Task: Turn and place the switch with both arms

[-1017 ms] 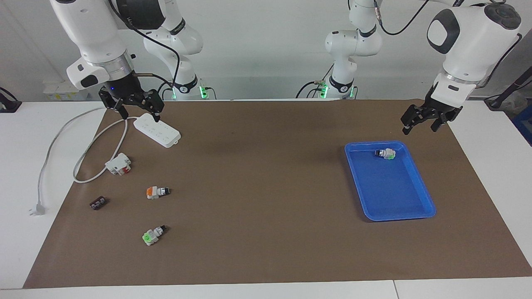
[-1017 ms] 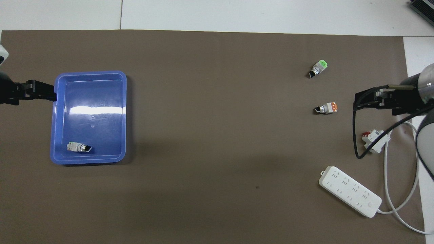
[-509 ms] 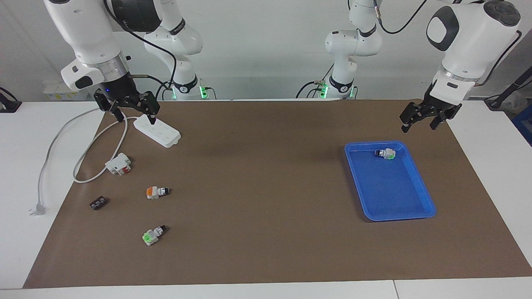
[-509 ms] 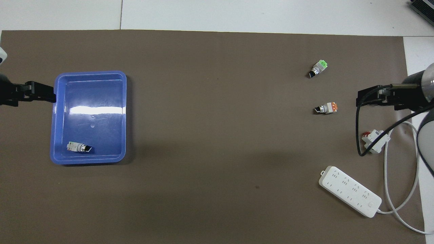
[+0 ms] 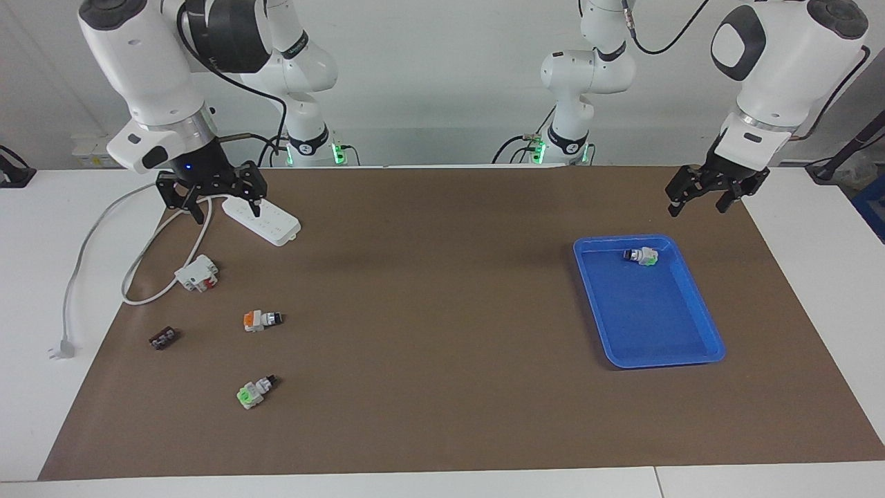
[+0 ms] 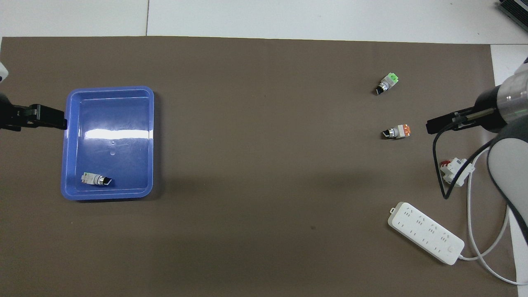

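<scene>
Two black grippers hang in the air with their fingers spread wide, holding nothing. The right gripper [image 5: 221, 205] is over bare mat, to one side of the long white power strip [image 5: 261, 218] and its grey cord. Down on the brown mat [image 5: 442, 311], well apart from that gripper, lies the small white switch with a black knob and an orange block [image 5: 262, 319] — nothing covers it. Near it sit a white-and-red block [image 5: 197, 273], a little dark brown piece [image 5: 164, 338] and another switch with a bright green end [image 5: 254, 392]. The left gripper [image 5: 702, 200] hangs near a corner of the blue plastic tray [image 5: 698, 315] — inside lies one more white switch [image 5: 641, 256].
</scene>
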`<state>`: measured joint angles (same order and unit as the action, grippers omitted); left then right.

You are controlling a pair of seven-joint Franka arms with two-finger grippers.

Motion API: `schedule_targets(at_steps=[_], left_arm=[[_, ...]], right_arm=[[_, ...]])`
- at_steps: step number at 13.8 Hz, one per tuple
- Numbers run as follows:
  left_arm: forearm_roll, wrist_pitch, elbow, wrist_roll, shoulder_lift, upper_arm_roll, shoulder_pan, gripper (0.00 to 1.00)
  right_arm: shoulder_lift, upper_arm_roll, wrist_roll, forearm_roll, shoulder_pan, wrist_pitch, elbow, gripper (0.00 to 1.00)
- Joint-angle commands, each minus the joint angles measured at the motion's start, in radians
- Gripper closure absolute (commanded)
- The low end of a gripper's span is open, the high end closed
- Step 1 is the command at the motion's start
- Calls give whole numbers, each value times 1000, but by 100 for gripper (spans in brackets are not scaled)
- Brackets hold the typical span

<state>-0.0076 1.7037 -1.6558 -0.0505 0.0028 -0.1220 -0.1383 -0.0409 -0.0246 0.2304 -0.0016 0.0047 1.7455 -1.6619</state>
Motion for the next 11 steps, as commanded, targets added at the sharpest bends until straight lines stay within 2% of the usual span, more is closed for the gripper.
schedule_targets(at_steps=[1, 3, 7, 11], left_arm=[[6, -30, -10, -71, -23, 2, -1, 1], [5, -22, -10, -51, -21, 5, -1, 0], [6, -10, -21, -43, -24, 1, 13, 0], [6, -10, -21, -52, -24, -2, 14, 0]], right_arm=[[-20, -5, 221, 0, -18, 34, -21, 0], [-23, -5, 362, -5, -22, 57, -59, 0], [-71, -6, 674, -8, -37, 109, -62, 0], [-145, -6, 1093, -11, -52, 196, -56, 0]])
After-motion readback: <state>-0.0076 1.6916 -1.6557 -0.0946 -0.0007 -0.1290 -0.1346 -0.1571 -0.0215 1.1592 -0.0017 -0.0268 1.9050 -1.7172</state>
